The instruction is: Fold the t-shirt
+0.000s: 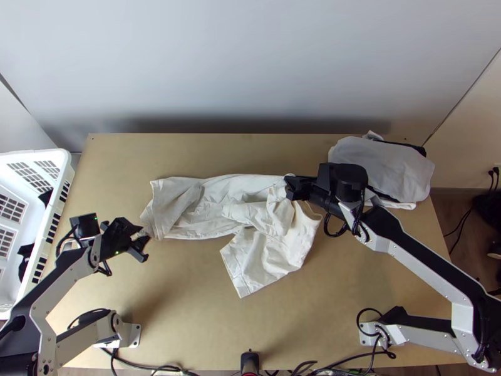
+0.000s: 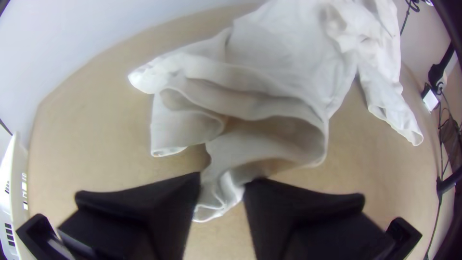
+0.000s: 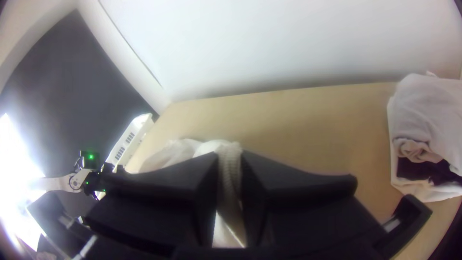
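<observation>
T-shirt (image 1: 210, 210) lies crumpled, seemingly ribbed at the right end effector (image 1: 290, 188).

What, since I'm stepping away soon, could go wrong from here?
The left gripper stands open with just an edge of the t-shirt between its fingers, so the cloth may slip out. The t-shirt lies bunched near the right gripper, so a fold might trap creases. The right arm could brush the cloth pile close beside it.
</observation>
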